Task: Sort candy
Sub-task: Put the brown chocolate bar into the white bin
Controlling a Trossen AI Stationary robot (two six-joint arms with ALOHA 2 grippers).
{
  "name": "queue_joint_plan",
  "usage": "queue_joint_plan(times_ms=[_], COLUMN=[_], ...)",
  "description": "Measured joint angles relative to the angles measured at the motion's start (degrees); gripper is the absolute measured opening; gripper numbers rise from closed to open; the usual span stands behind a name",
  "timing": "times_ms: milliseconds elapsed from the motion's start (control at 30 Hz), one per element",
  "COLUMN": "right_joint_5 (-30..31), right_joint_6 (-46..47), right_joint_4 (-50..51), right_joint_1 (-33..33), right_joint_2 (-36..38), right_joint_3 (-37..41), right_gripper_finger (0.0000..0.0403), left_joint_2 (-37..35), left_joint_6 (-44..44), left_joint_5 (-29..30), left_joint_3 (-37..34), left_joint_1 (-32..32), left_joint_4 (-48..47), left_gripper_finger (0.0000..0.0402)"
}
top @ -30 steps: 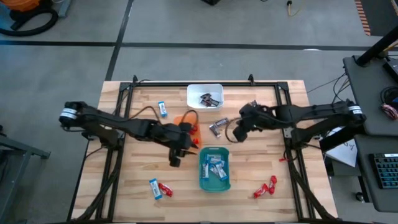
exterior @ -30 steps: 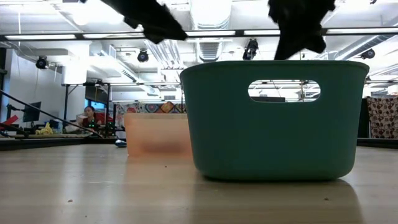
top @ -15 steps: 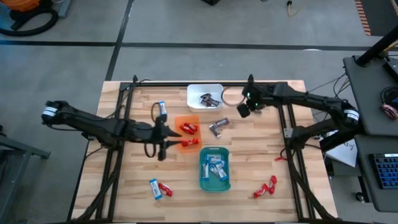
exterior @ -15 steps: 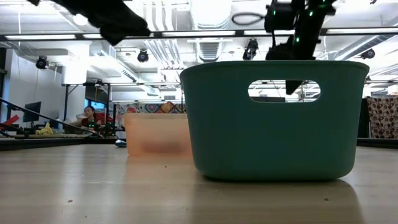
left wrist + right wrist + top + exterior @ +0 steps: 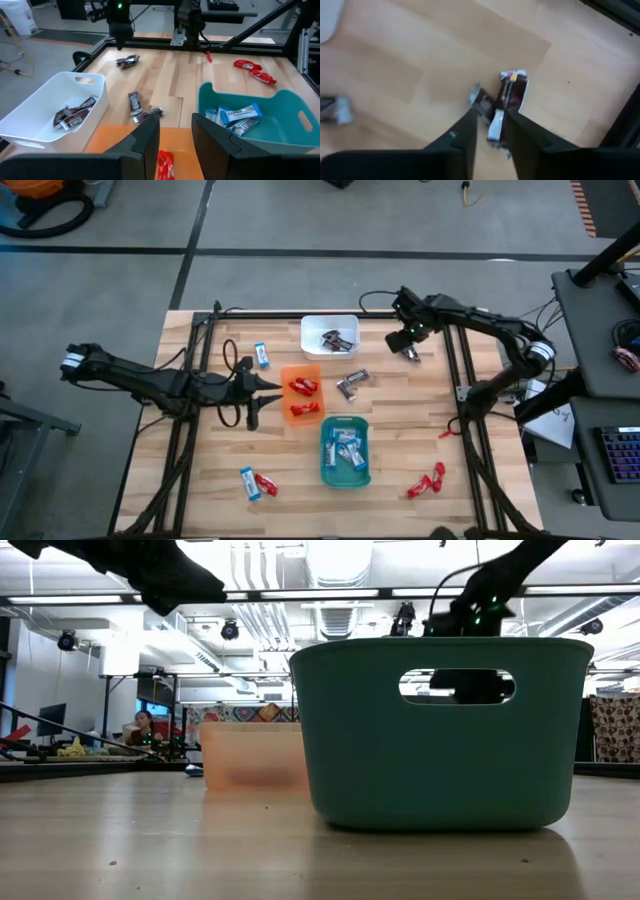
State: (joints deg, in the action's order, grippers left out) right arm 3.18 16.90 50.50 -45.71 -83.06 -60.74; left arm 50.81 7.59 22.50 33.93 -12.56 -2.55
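Three trays stand mid-table. The white tray holds dark candies, the orange tray red ones, and the teal tray blue-and-white ones. My left gripper hovers level at the orange tray's left edge, open and empty. My right gripper points down over two dark candies that lie together on the wood near the far right. Its fingers stand slightly apart above the candies. Loose candies lie around: dark, blue, blue and red, red.
A black metal frame runs along the table's far edge and down both sides. The low view is mostly filled by the teal tray's wall. Bare wood lies at the near left and between the trays and the right rail.
My left gripper has drawn back toward the table's left edge, from over the orange tray's near side to that tray's left edge. My right gripper has swung from the dark candies mid-table toward the far right corner, tipping down over the dark candies there.
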Motion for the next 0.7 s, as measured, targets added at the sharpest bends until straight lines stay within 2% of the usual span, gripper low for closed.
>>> queue_joint_plan(times_ms=[133, 300, 500, 700], right_joint_5=[0.97, 1.33, 1.35, 1.33], right_joint_6=[1.08, 1.03, 0.01, -0.28], right_joint_4=[-0.53, -1.62, -1.97, -2.09], right_joint_1=[-2.07, -4.72, -6.03, -5.97], right_joint_2=[-4.35, -10.00, -14.25, -15.37], right_joint_3=[-0.08, -0.29, -0.82, -0.82], right_gripper_finger=[0.0142, 0.0185, 0.0191, 0.0185], left_joint_2=[0.04, 0.06, 0.07, 0.09], left_joint_6=[-1.25, -2.57, -2.60, -3.03], left_joint_5=[0.13, 0.88, 1.00, 1.05], left_joint_3=[0.00, 0.00, 0.00, 0.00], left_joint_1=[0.00, 0.00, 0.00, 0.00], left_joint_4=[-0.03, -0.04, -0.33, -0.55], left_gripper_finger=[0.0097, 0.0097, 0.0097, 0.0097])
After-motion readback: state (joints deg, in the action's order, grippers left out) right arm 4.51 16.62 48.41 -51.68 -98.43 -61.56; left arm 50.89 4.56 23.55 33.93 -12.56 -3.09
